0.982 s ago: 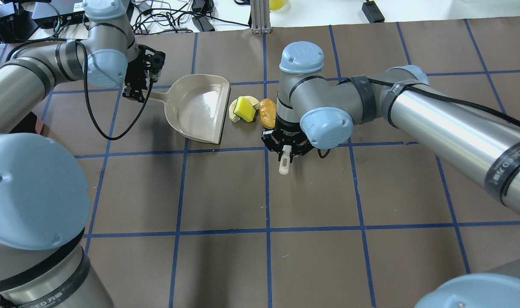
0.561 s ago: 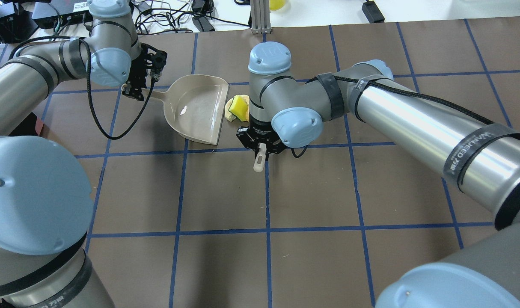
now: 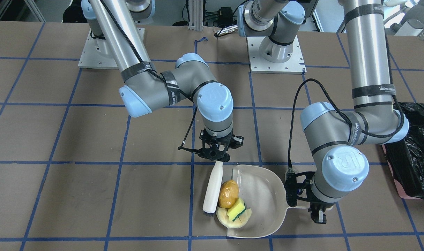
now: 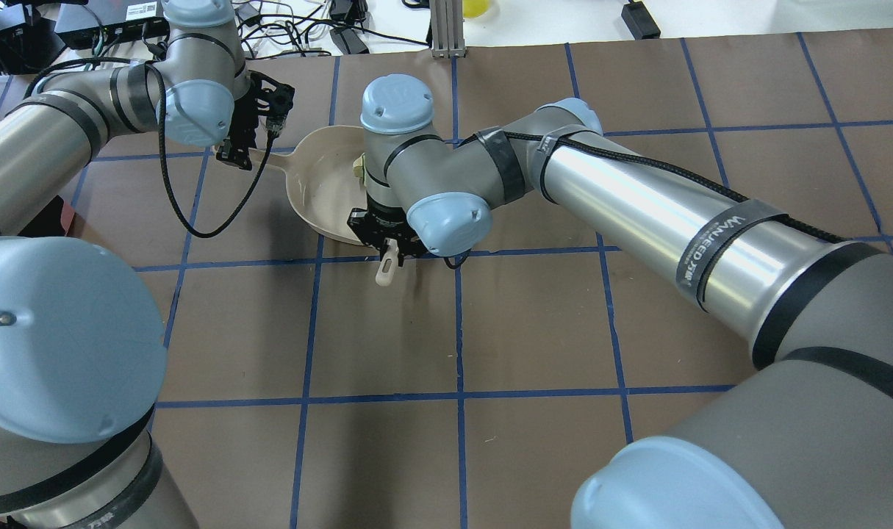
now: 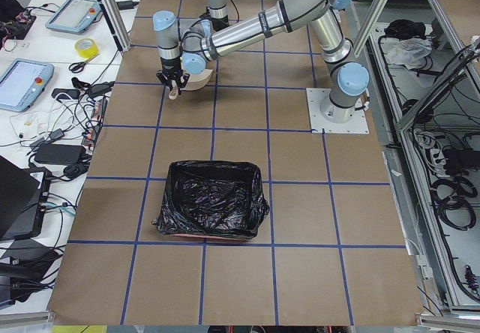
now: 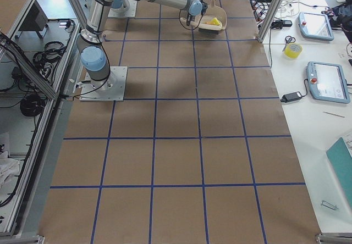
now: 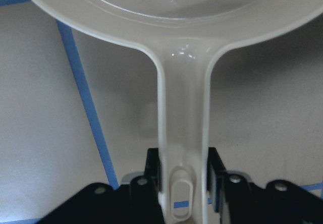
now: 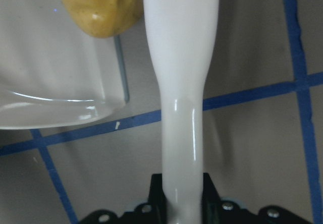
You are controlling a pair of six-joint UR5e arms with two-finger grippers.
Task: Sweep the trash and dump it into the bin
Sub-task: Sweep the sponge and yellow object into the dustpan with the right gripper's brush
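Observation:
My right gripper (image 3: 215, 155) is shut on the white brush handle (image 3: 213, 184), which also shows in the right wrist view (image 8: 181, 108). The brush lies against the trash at the open lip of the beige dustpan (image 3: 264, 195). The golden potato lump (image 3: 228, 194), the yellow sponge (image 3: 237, 210) and the cream slice (image 3: 232, 220) straddle the lip, partly inside. My left gripper (image 3: 309, 205) is shut on the dustpan handle (image 7: 182, 133). In the overhead view my right arm hides most of the trash. The black-lined bin (image 5: 212, 202) stands far off on my left side.
The bin's black bag also shows at the front-facing view's right edge (image 3: 416, 150). The two arm bases (image 3: 274, 52) stand at the table's robot side. Cables and boxes (image 4: 284, 29) lie beyond the table's far edge.
My right arm has swept the brush to the left, pushing the trash from the open table up to and partly over the dustpan's lip. The left gripper still holds the dustpan, shifted slightly.

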